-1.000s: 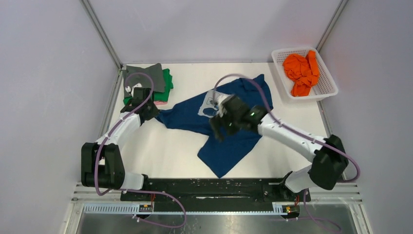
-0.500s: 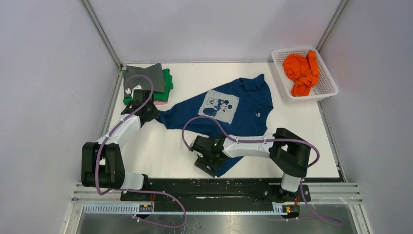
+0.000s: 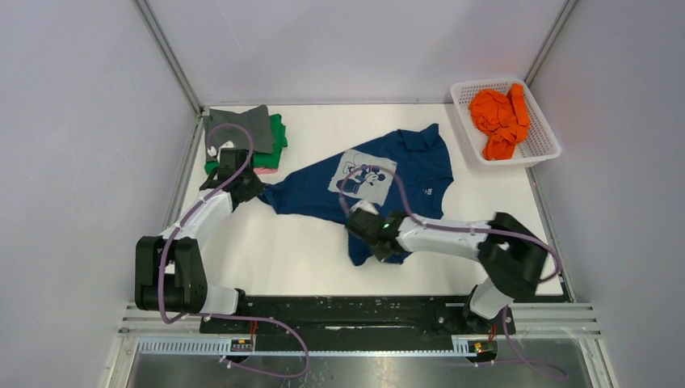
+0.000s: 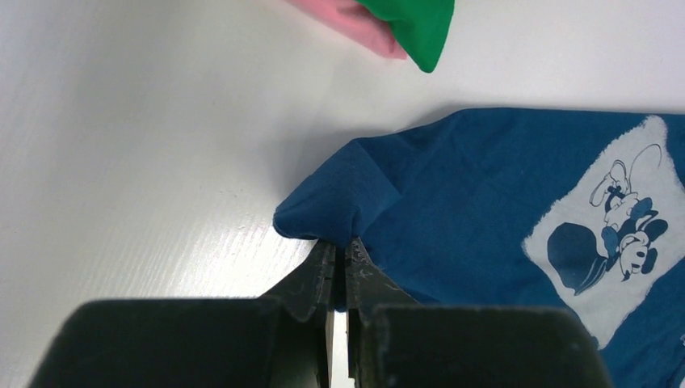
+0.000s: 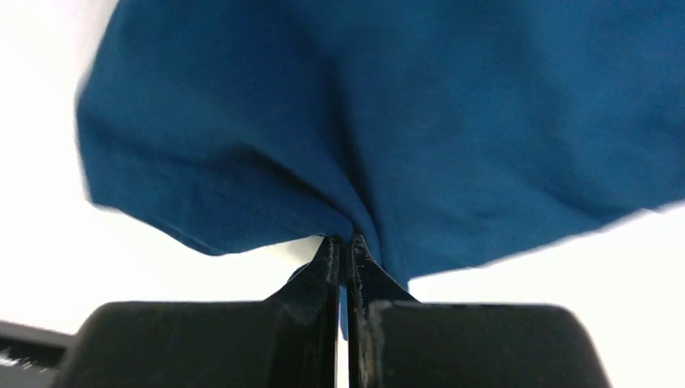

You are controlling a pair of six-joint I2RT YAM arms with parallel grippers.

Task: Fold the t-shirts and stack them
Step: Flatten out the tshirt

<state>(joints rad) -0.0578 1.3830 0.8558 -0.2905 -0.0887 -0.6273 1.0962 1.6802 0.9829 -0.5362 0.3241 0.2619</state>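
Observation:
A dark blue t-shirt [image 3: 404,174] with a white cartoon-mouse print lies spread across the middle of the table. My left gripper [image 3: 257,191] is shut on its left corner [image 4: 339,202], pinching a fold of cloth. My right gripper [image 3: 359,229] is shut on its near hem [image 5: 339,194], and the cloth bunches at the fingertips. A stack of folded t-shirts sits at the back left: grey [image 3: 238,125] on top, green [image 3: 277,137] below, pink [image 3: 266,170] at the bottom. An orange t-shirt [image 3: 501,117] lies crumpled in the basket.
The white mesh basket [image 3: 540,149] stands at the back right corner. Grey walls close the table on three sides. The black rail [image 3: 347,311] with both arm bases runs along the near edge.
The right arm swept from over the print down to the shirt's near corner, shut on the hem and carried it back toward the middle. The left gripper stayed shut in place.

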